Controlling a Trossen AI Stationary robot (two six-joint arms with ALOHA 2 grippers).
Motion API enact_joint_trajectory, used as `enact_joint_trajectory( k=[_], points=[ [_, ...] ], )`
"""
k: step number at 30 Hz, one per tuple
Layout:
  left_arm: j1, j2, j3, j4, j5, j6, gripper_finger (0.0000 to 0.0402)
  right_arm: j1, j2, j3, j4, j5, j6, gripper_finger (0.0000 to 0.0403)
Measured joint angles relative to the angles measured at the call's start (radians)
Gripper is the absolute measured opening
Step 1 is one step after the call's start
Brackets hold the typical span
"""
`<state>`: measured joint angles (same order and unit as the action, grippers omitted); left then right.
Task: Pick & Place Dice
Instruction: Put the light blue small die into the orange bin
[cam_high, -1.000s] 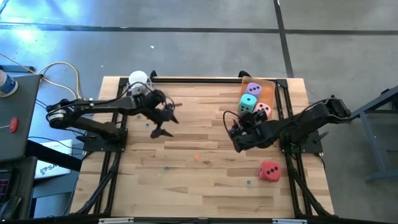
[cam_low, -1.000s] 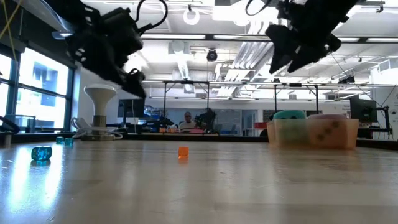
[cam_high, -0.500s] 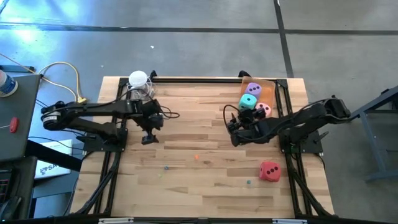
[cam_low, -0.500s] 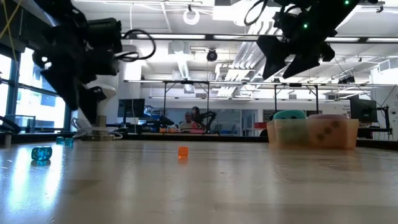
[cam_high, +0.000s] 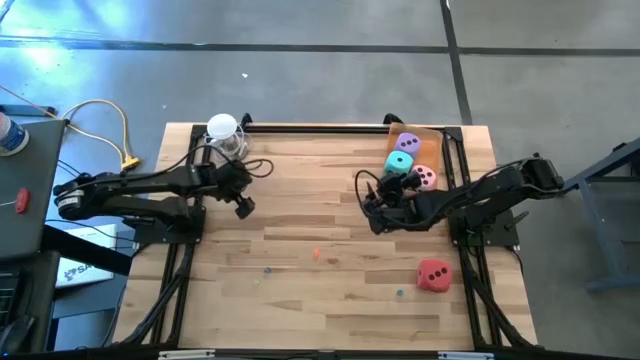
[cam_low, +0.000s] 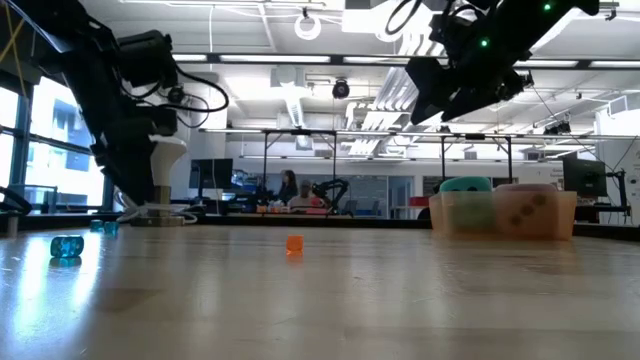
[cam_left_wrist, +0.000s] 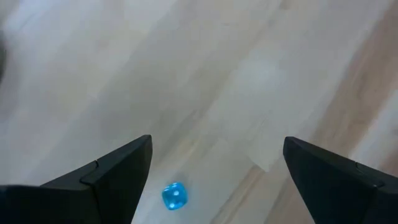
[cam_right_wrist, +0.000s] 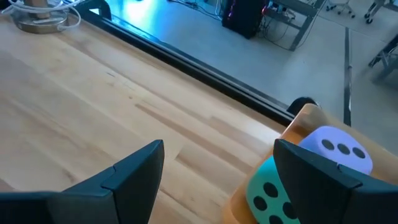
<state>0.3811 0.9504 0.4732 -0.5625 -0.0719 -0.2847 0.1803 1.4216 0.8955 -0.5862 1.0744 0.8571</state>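
Observation:
Three dice sit in an orange translucent box (cam_high: 443, 134) at the table's far right: purple (cam_high: 407, 143), mint green (cam_high: 400, 163) and pink (cam_high: 425, 178). The purple die (cam_right_wrist: 336, 148) and the green die (cam_right_wrist: 268, 190) also show in the right wrist view. A red die (cam_high: 432, 274) rests flat on the wood near the right front. My right gripper (cam_high: 373, 199) hovers open just left of the box, above the table (cam_low: 440, 92). My left gripper (cam_high: 243, 206) hangs open over the table's left part, pointing down, with nothing between its fingers (cam_left_wrist: 214, 180).
A white round-topped object (cam_high: 222, 130) stands at the far left, behind my left arm. Tiny beads lie on the wood: an orange one (cam_low: 294, 244) mid-table and a blue one (cam_left_wrist: 175, 195) under my left gripper. A black rail (cam_right_wrist: 205, 78) runs along the far edge.
My left gripper has drawn back toward the table's left edge, sunk lower and rolled about its own axis, staying open. My right gripper has shifted a little toward the far edge and tipped up, still open. The dice have not moved.

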Motion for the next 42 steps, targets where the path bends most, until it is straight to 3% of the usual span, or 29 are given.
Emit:
enact_joint_trajectory(
  k=[16, 22, 42],
  points=[
    [0.048, 0.005, 0.005, -0.107, -0.005, -0.083, 0.0353, 0.001, 0.0, 0.0, 0.032, -0.003, -0.025, 0.0294],
    [0.07, 0.022, 0.005, -0.158, 0.104, -0.167, 0.0353, 0.001, 0.0, 0.0, 0.039, -0.003, -0.024, 0.0294],
    [0.172, 0.242, 0.009, -0.122, 0.096, -0.208, 0.0353, 0.001, 0.001, 0.0, 0.045, -0.034, -0.025, 0.0294]
  ],
)
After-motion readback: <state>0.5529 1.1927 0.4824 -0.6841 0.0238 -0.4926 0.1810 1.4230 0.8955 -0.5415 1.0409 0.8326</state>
